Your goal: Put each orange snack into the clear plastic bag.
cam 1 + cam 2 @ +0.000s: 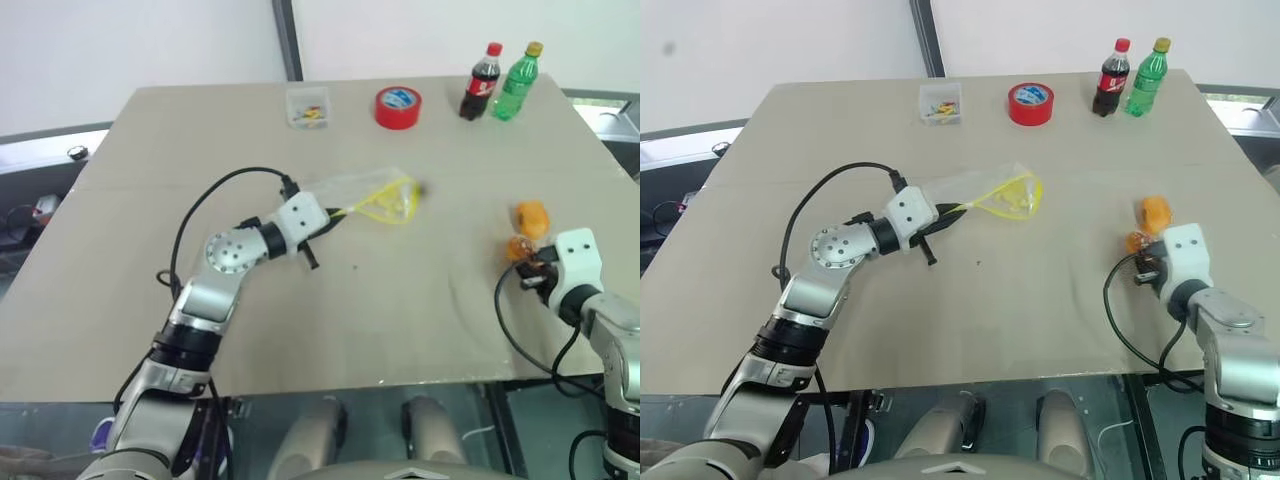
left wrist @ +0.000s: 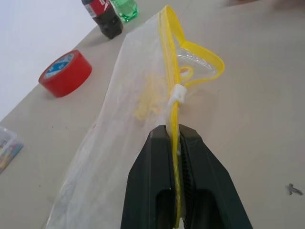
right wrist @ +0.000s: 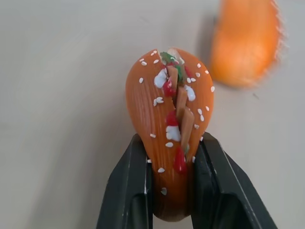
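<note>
The clear plastic bag (image 1: 365, 194) is held over the table's middle, its mouth with the yellow seal strip (image 2: 170, 71) gaping towards the right. My left gripper (image 2: 174, 132) is shut on that strip at the bag's near end. At the right side of the table, my right gripper (image 3: 171, 143) is shut on one orange snack (image 3: 169, 114), a glossy sesame-dotted bun with a coloured filling. The second orange snack (image 1: 532, 216) lies on the table just beyond it, apart from the fingers.
Along the table's far edge stand a small clear box of coloured bits (image 1: 308, 107), a red tape roll (image 1: 398, 107), a cola bottle (image 1: 482, 82) and a green bottle (image 1: 517, 82). Black cables loop off both wrists over the tabletop (image 1: 400, 300).
</note>
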